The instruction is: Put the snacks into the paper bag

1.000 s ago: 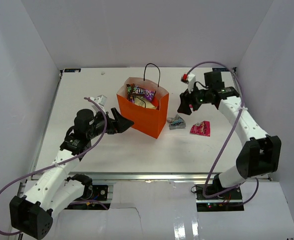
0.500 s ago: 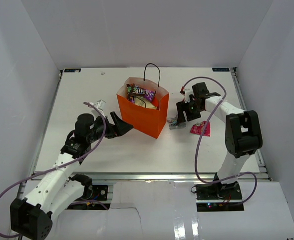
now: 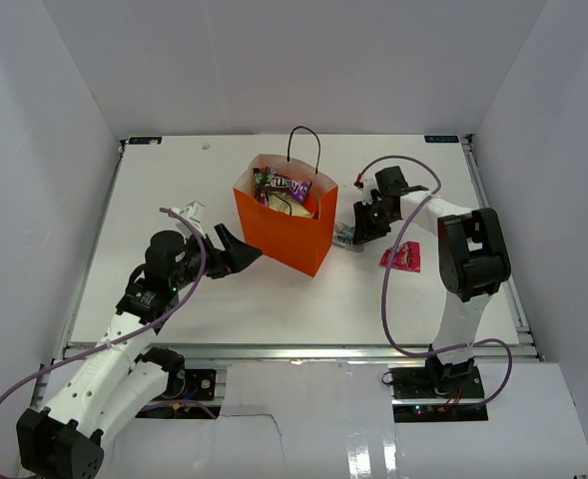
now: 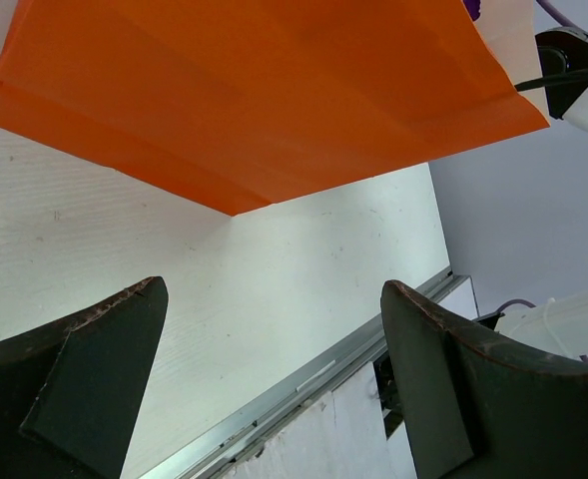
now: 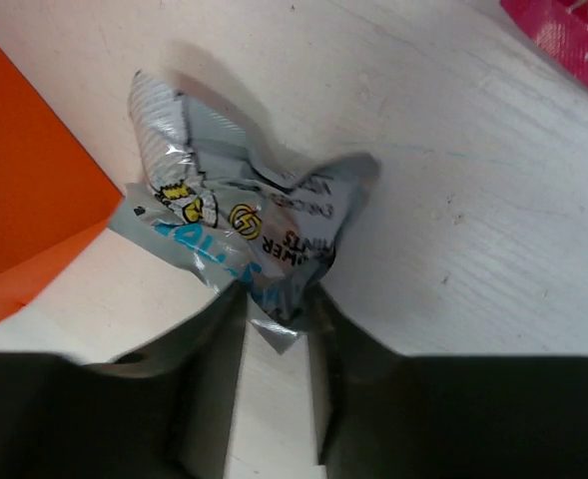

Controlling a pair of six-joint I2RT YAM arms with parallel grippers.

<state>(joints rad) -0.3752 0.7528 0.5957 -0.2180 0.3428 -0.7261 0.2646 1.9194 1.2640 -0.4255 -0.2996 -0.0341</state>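
Observation:
The orange paper bag (image 3: 286, 228) stands upright mid-table with a purple packet (image 3: 286, 186) at its open top; what lies beneath it is hard to tell. My right gripper (image 3: 359, 224) is down on the table just right of the bag, shut on a corner of the silver-blue packet (image 5: 244, 225), which lies crumpled on the table (image 3: 345, 238). The magenta-pink packet (image 3: 401, 257) lies further right and shows in the right wrist view (image 5: 573, 40). My left gripper (image 3: 236, 249) is open and empty, close to the bag's left lower side (image 4: 254, 90).
White walls close the table in on three sides. A metal rail (image 3: 294, 351) runs along the near edge. The bag's black cord handle (image 3: 304, 140) stands above its rim. The orange bag wall (image 5: 24, 200) is close to my right fingers.
My right gripper has come down from beside the bag's top to the table and closed on the silver-blue packet. My left gripper has drawn back slightly from the bag.

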